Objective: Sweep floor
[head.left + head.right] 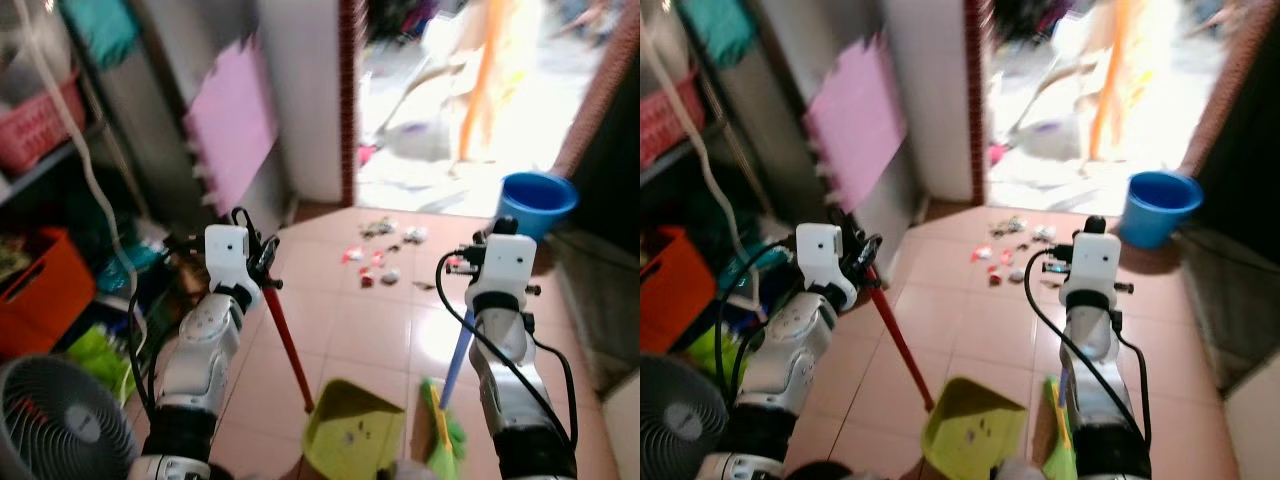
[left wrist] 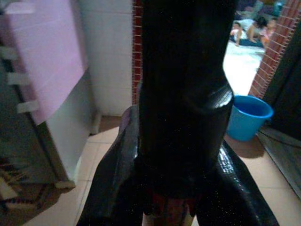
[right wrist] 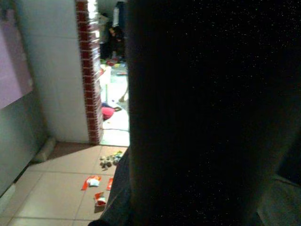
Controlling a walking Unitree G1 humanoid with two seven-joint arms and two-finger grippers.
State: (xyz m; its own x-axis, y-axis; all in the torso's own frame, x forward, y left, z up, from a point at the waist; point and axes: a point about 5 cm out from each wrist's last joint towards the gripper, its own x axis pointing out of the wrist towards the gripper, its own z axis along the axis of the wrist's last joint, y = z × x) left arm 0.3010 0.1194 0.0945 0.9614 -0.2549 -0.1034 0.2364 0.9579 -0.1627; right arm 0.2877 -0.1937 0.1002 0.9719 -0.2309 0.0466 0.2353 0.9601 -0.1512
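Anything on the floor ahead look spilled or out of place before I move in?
Yes. Scattered litter, small red and white wrappers and scraps, lies loose on the tiles near the doorway, left of the blue bucket. It is not yet swept. The left gripper holds the red-handled dustpan; the right gripper holds the blue-handled broom.

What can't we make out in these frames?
- Left gripper on the red dustpan handle: left wrist view blocked by the handle's black top end; finger state unclear.
- Right gripper on the blue broom handle: right wrist view dark.
- Green dustpan and broom head: cut by the bottom edge.
- Litter: too small to identify.
- Doorway: overexposed, blurred.
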